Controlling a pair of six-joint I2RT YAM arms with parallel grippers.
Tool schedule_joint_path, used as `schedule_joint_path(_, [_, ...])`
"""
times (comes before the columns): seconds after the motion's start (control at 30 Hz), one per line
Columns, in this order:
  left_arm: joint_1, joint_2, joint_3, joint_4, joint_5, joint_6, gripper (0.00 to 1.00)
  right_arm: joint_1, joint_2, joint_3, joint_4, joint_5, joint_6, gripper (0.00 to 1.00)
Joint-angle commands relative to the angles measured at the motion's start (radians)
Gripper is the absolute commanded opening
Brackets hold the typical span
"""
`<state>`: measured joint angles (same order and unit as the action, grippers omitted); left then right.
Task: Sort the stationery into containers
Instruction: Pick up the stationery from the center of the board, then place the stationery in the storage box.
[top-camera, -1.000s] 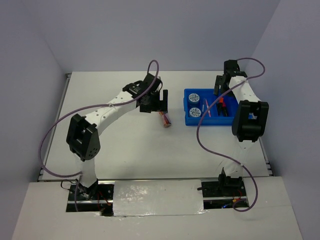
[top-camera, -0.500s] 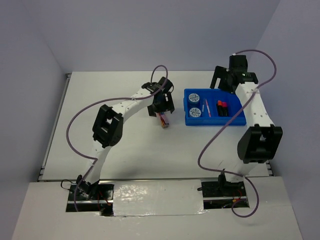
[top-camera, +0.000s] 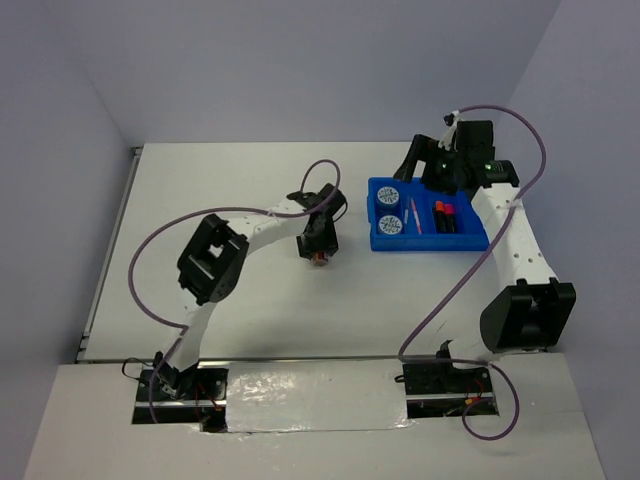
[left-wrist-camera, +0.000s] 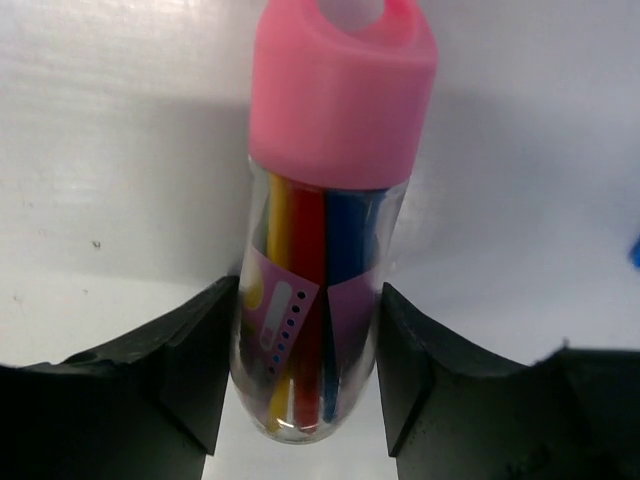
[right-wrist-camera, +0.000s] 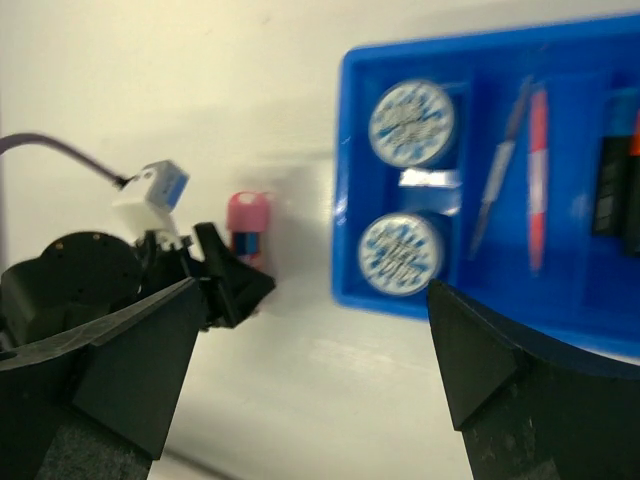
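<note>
Since a second ago the left gripper (top-camera: 320, 248) has come down from above the table (top-camera: 250, 190) onto the tube (top-camera: 320, 262), while the right gripper (top-camera: 425, 160) has drawn back to the far edge of the tray (top-camera: 430, 247). That right one hangs with its jaws spread wide and nothing between them, looking down on the tape rolls (right-wrist-camera: 410, 122), pens (right-wrist-camera: 535, 170) and highlighters (right-wrist-camera: 610, 190) already in their compartments. Only the tube lies outside, flat on the table just left of the tray. From the left wrist view its clear body (left-wrist-camera: 310, 250) sits between the black fingers (left-wrist-camera: 200, 370), which stand right against both walls below the pink cap (left-wrist-camera: 340, 100); whether they press yet I cannot tell. It looks light and stiff, smooth and round, so likely to roll or slip. The clear barrel, taken across its width, seems the best hold, since the cap might pull off.
</note>
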<state>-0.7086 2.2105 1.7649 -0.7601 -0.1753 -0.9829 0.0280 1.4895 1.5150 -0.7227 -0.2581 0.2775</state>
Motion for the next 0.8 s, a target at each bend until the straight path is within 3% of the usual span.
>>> schedule_joint_path(0.0, [-0.006, -0.148, -0.218, 0.253, 0.138, 0.108, 0.0, -0.008, -0.126, -0.102, 0.133, -0.241, 0.104, 1.0])
schedule_joint_path(0.03, [-0.008, -0.285, -0.275, 0.336, 0.167, 0.139, 0.0, -0.008, -0.155, -0.146, 0.231, -0.285, 0.138, 1.0])
schedule_joint_path(0.07, [-0.006, -0.355, -0.404, 0.52, 0.215, 0.198, 0.0, -0.004, -0.222, -0.253, 0.291, -0.359, 0.181, 1.0])
schedule_joint_path(0.13, [-0.005, -0.565, -0.584, 0.721, 0.405, 0.269, 0.0, 0.006, -0.326, -0.428, 0.522, -0.418, 0.345, 1.0])
schedule_joint_path(0.2, [-0.002, -0.664, -0.651, 0.909, 0.511, 0.285, 0.0, 0.054, -0.379, -0.501, 0.619, -0.417, 0.466, 1.0])
schedule_joint_path(0.33, [0.003, -0.781, -0.69, 1.016, 0.774, 0.254, 0.0, 0.212, -0.417, -0.553, 0.747, -0.38, 0.549, 1.0])
schedule_joint_path(0.4, [0.004, -0.814, -0.712, 1.1, 0.838, 0.204, 0.0, 0.294, -0.42, -0.55, 0.759, -0.331, 0.555, 1.0])
schedule_joint_path(0.5, [0.008, -0.857, -0.731, 1.166, 0.84, 0.173, 0.0, 0.351, -0.417, -0.578, 0.847, -0.323, 0.604, 0.99])
schedule_joint_path(0.6, [0.014, -0.864, -0.723, 1.216, 0.852, 0.139, 0.0, 0.384, -0.407, -0.599, 0.876, -0.328, 0.629, 0.92])
schedule_joint_path(0.63, [0.014, -0.861, -0.716, 1.216, 0.862, 0.136, 0.0, 0.403, -0.408, -0.601, 0.885, -0.32, 0.626, 0.76])
schedule_joint_path(0.7, [0.014, -0.844, -0.697, 1.219, 0.875, 0.13, 0.0, 0.414, -0.405, -0.602, 0.899, -0.307, 0.628, 0.58])
schedule_joint_path(0.73, [0.014, -0.839, -0.693, 1.213, 0.881, 0.13, 0.01, 0.415, -0.402, -0.602, 0.902, -0.303, 0.626, 0.26])
schedule_joint_path(0.77, [0.014, -0.835, -0.688, 1.196, 0.872, 0.135, 0.07, 0.415, -0.4, -0.596, 0.899, -0.293, 0.621, 0.0])
